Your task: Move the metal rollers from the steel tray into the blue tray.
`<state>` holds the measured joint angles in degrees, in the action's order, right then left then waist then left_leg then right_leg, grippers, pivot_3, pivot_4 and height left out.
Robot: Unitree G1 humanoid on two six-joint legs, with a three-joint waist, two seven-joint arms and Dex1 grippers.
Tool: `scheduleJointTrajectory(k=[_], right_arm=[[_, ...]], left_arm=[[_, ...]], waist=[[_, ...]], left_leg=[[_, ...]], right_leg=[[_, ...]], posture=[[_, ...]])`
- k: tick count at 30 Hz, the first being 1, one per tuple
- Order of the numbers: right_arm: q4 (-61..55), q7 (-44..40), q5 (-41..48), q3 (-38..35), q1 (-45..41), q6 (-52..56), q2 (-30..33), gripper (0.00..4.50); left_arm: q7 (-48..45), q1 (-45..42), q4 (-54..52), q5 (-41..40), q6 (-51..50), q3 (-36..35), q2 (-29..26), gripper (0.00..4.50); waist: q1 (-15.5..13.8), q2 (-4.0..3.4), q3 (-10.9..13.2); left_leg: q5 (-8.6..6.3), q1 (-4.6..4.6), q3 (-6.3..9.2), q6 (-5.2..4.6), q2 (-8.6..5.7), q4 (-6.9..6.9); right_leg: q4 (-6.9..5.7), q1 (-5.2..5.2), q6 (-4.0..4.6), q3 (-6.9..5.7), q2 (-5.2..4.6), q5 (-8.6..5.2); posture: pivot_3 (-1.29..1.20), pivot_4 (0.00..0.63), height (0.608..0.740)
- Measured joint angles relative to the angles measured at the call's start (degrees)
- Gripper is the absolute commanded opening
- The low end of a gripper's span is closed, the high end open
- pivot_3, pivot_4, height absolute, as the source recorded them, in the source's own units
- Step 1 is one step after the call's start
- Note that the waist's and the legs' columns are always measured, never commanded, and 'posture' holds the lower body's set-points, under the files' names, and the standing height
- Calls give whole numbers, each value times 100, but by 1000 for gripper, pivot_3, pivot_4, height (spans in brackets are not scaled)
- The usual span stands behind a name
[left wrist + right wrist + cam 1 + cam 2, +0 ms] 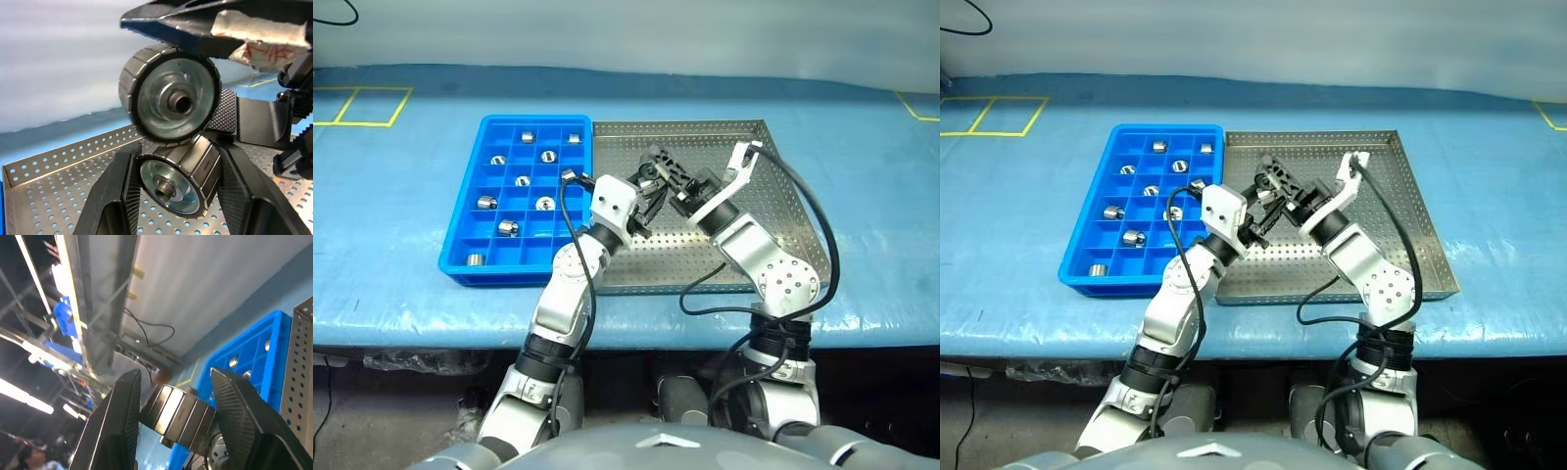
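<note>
Left eye view, surface: blue-covered table with yellow tape marks, pale wall behind.
Trays: blue tray touching steel tray.
Rollers: several metal rollers in blue compartments.
Left gripper: clamps a roller.
Right gripper: pinches another roller, seemingly above the steel tray.

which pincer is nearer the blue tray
Left. The left pincer is over the steel tray just beside the blue tray's edge; the right pincer meets it from farther right.
</note>
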<state>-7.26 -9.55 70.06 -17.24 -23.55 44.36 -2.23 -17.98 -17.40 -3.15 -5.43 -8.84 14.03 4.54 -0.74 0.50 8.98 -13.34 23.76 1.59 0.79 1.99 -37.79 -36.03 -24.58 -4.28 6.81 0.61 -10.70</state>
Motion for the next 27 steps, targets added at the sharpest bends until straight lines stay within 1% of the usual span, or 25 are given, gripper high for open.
scheduleJointTrajectory(k=[5, 9, 10, 12, 13, 14, 17, 20, 24, 27], right_arm=[[-25, -114, 589, -370, -226, -464, -153, 1888], [-25, -153, 957, -478, -224, -659, -228, 1888], [-38, -175, 911, -433, -219, -690, -202, 1888], [-122, -176, 196, 48, -183, -660, 285, 1888], [-170, -158, -305, 389, -152, -643, 530, 1888], [-183, -150, -652, 648, -109, -636, 643, 1888], [-164, -194, -1183, 1085, 79, -683, 521, 1888], [-115, -247, -1487, 1234, -34, -796, 435, 1888], [145, -302, -1958, 1304, -124, -877, 568, 1888], [262, -407, -2184, 1371, -137, -876, 632, 1888]], left_arm=[[55, 96, -4, -39, -212, 32, -33, 1880], [102, 97, -4, -124, -238, 54, -34, 1880], [121, 97, -4, -144, -239, 57, -34, 1880], [169, 101, -5, -199, -228, 29, -35, 1880], [179, 115, -12, -228, -207, -10, -40, 1880], [187, 133, -38, -253, -191, -63, -48, 1880], [250, 314, -319, -265, -155, -261, -107, 1880], [367, 489, -618, -254, -183, -501, -258, 1880], [617, 749, -962, -195, -332, -938, -596, 1880], [711, 1092, -1238, -191, -637, -1040, -717, 1880]], waist=[[-6, 0, 0], [1, -1, 1], [1, -1, 1], [6, -3, 1], [9, -3, 0], [8, -3, 0], [1, -4, 1], [-41, -3, 1], [-96, -2, 1], [-143, -2, 2]], left_leg=[[0, 0, 1, 0, -1, -1], [0, 0, 1, 0, 0, 3], [0, -1, 0, 0, 0, 3], [0, -2, -6, 0, -1, 2], [0, -4, -8, 0, -1, 2], [0, -5, -8, 0, 0, 3], [0, -8, -5, 0, 5, 18], [0, -5, 1, 0, 3, 17], [0, -6, -2, 0, 0, 15], [0, -2, -2, 0, 0, 16]], right_leg=[[2, 2, -1, 0, 0, 0], [1, 0, 0, 0, 1, 0], [1, 0, 0, 0, 1, 0], [1, -2, 15, 3, -2, -9], [1, -2, 26, 3, -2, -15], [0, -2, 28, 3, -1, -16], [-6, -8, 33, 1, 5, -19], [-4, -6, 32, -1, 4, -18], [1, -3, 32, 0, 0, -19], [3, -4, 32, -1, -2, -19]], posture=[[160, 150, 740], [156, 150, 740], [153, 150, 740], [152, 150, 740], [163, 150, 740], [168, 150, 740], [182, 150, 740], [221, 150, 740], [250, 150, 740], [267, 150, 740]])
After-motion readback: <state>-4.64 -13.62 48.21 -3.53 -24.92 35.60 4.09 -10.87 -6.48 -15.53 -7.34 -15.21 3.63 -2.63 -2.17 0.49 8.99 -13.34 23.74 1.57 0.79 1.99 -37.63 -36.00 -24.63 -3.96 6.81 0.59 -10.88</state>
